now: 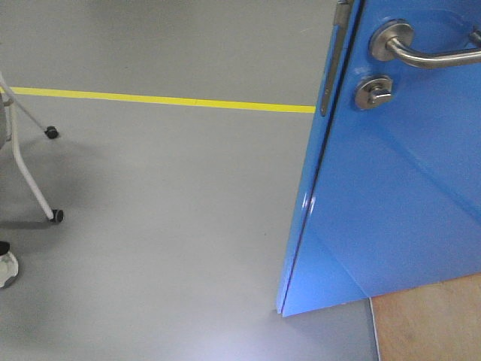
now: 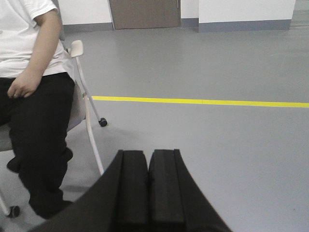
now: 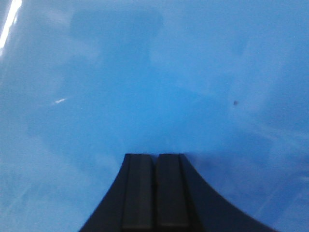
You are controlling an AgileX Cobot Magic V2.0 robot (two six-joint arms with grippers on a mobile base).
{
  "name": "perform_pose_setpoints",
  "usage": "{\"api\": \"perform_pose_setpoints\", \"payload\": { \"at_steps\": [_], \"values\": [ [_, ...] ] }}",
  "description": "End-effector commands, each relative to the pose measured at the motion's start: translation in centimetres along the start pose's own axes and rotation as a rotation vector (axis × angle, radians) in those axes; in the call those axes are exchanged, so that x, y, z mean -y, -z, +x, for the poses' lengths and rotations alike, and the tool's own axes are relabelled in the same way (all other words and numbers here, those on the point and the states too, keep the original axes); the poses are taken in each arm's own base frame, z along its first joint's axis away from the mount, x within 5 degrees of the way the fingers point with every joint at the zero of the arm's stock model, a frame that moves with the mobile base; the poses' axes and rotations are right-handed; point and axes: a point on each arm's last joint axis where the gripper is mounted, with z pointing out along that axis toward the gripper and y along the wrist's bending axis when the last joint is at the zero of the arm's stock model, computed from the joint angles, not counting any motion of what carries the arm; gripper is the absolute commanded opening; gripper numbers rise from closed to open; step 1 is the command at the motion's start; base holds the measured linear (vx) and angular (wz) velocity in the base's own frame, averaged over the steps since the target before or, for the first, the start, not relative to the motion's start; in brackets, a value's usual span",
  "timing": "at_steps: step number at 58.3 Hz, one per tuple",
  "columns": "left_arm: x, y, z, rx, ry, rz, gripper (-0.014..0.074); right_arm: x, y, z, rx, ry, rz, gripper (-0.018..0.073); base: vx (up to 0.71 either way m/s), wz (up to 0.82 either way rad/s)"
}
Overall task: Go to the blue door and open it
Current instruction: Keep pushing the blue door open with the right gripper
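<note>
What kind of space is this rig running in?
Likely an indoor lab or workshop-type hall, not a home. Cues: a bare grey floor with a yellow tape line, a freestanding-looking blue door that stands ajar, and a seated person on a wheeled chair nearby.

The setting looks like an indoor test hall or lab rather than a home. A wide, smooth grey floor runs bare across the room, crossed by a straight yellow tape line of the kind used to mark zones. A seated person in a white shirt waits on a light wheeled chair. The far wall is white with a grey skirting and a brown door, though it is distant and possibly institutional.
</note>
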Motion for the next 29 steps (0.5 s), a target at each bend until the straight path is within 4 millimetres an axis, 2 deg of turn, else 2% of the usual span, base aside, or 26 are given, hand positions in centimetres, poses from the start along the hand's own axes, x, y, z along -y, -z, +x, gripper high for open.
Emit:
{"api": "perform_pose_setpoints", "payload": {
  "at_steps": [1,29],
  "values": [
    [0.03,0.09,-0.71,0.098,0.006,0.004,0.007,-1.67,0.84,-0.66,0.051,0.014,-0.047,0.0002,0.32,-0.06],
    [0.03,0.09,-0.71,0.098,0.006,0.004,0.007,-1.62,0.79,-0.66,0.05,0.013,-0.046,0.0002,0.33,-0.07]
  ]
}}
